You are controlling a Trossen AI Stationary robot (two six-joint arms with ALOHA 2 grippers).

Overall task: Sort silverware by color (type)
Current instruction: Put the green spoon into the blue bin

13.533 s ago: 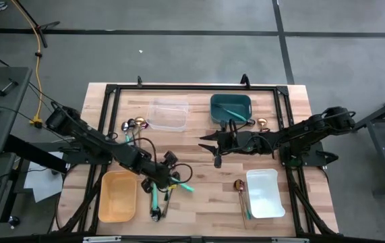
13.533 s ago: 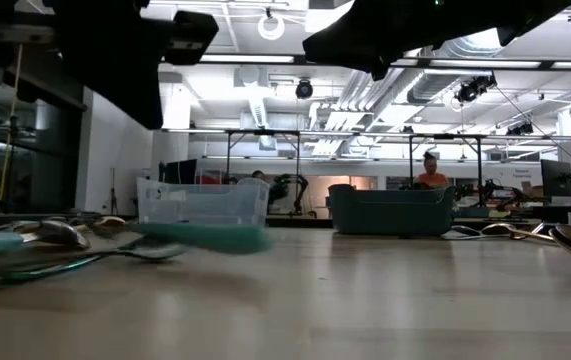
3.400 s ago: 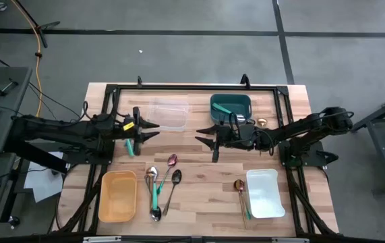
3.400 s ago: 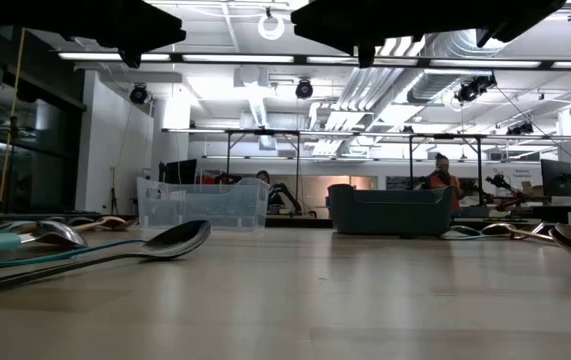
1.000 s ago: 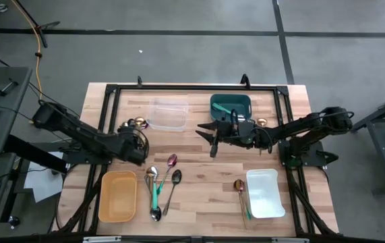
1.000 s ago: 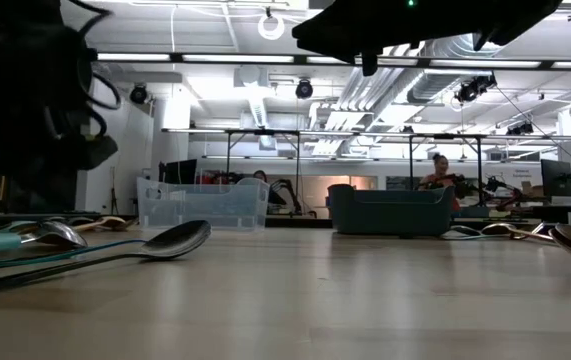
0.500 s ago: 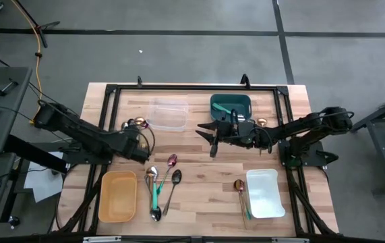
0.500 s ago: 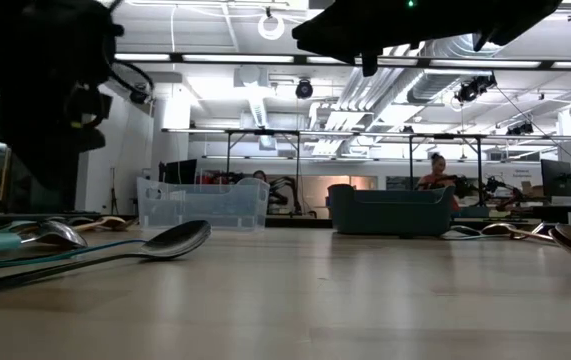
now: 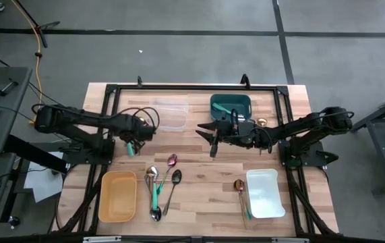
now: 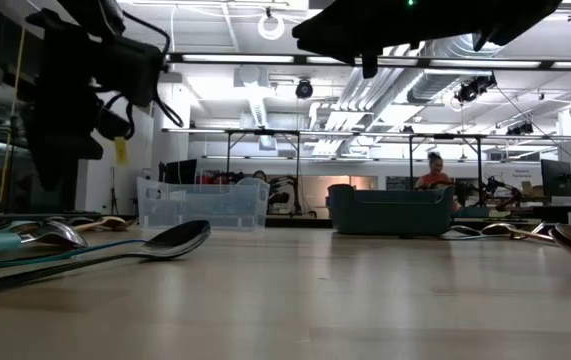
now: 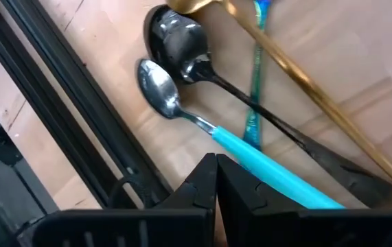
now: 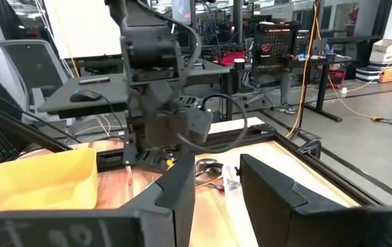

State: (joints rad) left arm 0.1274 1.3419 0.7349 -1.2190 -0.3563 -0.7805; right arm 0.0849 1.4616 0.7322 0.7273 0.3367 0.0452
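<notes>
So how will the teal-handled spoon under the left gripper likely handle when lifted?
The left gripper is shut and empty above the teal-handled spoon. It looks stiff and light. The smooth, slim handle may pivot, since the silver bowl would stick out well beyond the fingers. Lifting could nudge the black spoon beside it.

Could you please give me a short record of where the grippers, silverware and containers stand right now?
Left gripper: shut, at the pile near the clear container
Below its tips: teal-handled spoon; not held
Also in pile: black spoon, gold utensil
Right gripper: open, empty, hovers by the teal container
Loose spoons: beside the yellow container
Gold spoon: beside the white container
</notes>
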